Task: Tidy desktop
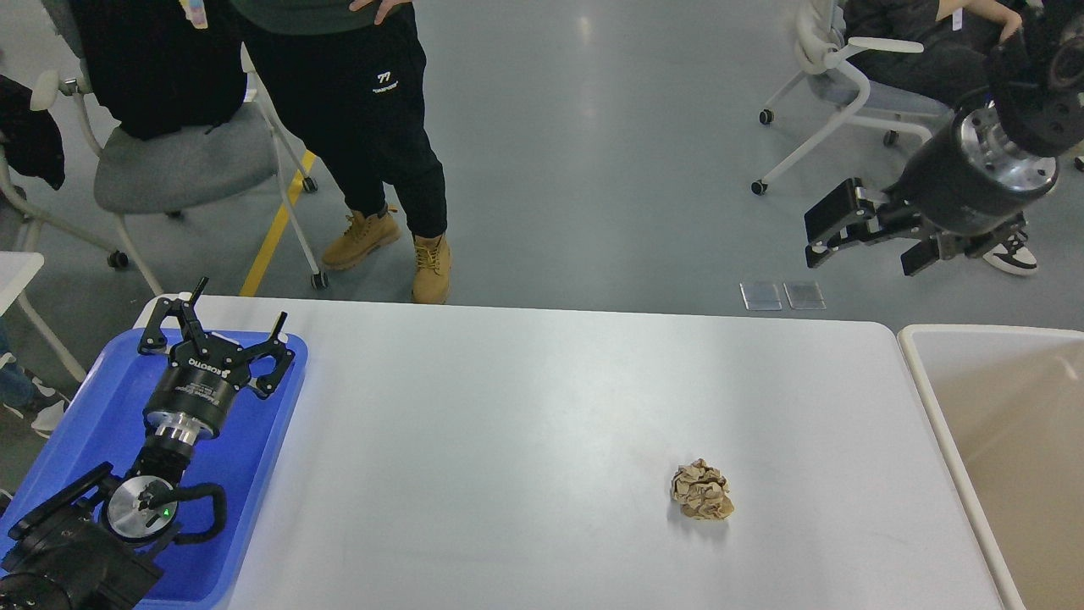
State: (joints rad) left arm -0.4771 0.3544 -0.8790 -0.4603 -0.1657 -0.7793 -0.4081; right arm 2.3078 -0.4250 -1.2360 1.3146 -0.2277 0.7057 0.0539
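Observation:
The white desktop [525, 398] fills the lower middle of the head view. A crumpled brown paper ball [701, 490] lies on it, right of centre. My left gripper [240, 303] is open and empty, hovering over the far end of the blue tray [93, 407] at the left. My right gripper [868, 240] hangs high at the upper right, beyond the desktop's far edge, with its two fingers apart and nothing between them. It is far above and behind the paper ball.
A beige bin with a cream rim [927, 385] stands against the desktop's right edge. A person in tan boots [428, 267] stands just behind the far edge. Office chairs [169, 161] and a seated person [931, 51] are on the floor beyond.

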